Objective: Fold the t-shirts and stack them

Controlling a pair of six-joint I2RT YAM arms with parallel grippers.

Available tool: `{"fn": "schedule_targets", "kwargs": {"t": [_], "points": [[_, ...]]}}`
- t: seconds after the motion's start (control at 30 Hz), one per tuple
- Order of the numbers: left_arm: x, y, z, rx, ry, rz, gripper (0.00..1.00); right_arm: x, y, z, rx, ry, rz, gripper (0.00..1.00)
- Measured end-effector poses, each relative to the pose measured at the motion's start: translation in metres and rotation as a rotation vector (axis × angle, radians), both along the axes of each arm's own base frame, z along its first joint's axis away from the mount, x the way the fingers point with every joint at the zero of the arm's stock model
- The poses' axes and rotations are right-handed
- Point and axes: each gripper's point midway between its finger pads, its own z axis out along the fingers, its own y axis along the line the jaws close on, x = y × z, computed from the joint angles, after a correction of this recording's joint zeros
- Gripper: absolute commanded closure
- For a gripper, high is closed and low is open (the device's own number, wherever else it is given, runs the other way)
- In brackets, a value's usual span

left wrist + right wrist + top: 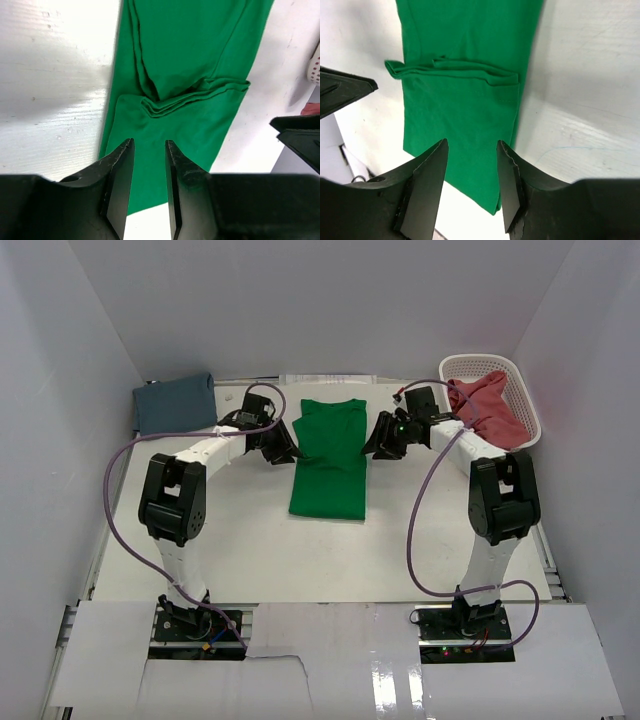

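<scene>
The green t-shirt (328, 460) lies flat mid-table as a long narrow strip, sleeves folded inward (200, 95) (465, 75). My left gripper (283, 448) (150, 142) hovers at its left edge, jaws open with nothing between them and green cloth below. Open and empty too, my right gripper (378, 443) (472, 142) stands at the shirt's right edge. The slate blue t-shirt (176, 402) lies folded at the back left. The pinkish red t-shirt (487, 405) is bunched in the basket.
A white lattice basket (480, 362) stands at the back right corner. White walls close in the table on three sides. Purple cables (120, 470) (420, 520) loop beside each arm.
</scene>
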Motion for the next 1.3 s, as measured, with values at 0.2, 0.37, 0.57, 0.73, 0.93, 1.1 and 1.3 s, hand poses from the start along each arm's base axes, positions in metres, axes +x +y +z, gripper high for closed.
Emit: {"fn": "schedule_targets", "kwargs": {"t": [0.2,0.37,0.57,0.73,0.93,1.1,1.3], "points": [[0.006,0.006,0.037,-0.002,-0.128,0.025,0.58,0.000,-0.007,0.037,0.010,-0.127,-0.026,0.49],[-0.002,0.005,0.065,-0.025,-0.242,-0.027,0.47,-0.014,-0.007,0.028,0.032,-0.122,-0.011,0.17],[-0.023,-0.008,0.035,-0.071,-0.230,-0.180,0.35,-0.050,-0.004,-0.015,0.077,-0.003,0.031,0.92],[-0.026,-0.030,0.013,-0.171,-0.210,-0.294,0.73,-0.035,0.013,-0.015,0.160,-0.012,0.072,0.92],[-0.014,-0.054,-0.006,-0.291,-0.182,-0.376,0.68,-0.013,0.033,-0.011,0.238,-0.035,0.109,0.92],[-0.010,-0.061,-0.017,-0.317,-0.164,-0.395,0.65,-0.003,0.047,-0.015,0.273,-0.030,0.129,0.92],[0.005,-0.059,-0.017,-0.259,-0.215,-0.382,0.62,0.002,0.053,-0.037,0.270,0.003,0.131,0.92]]}}
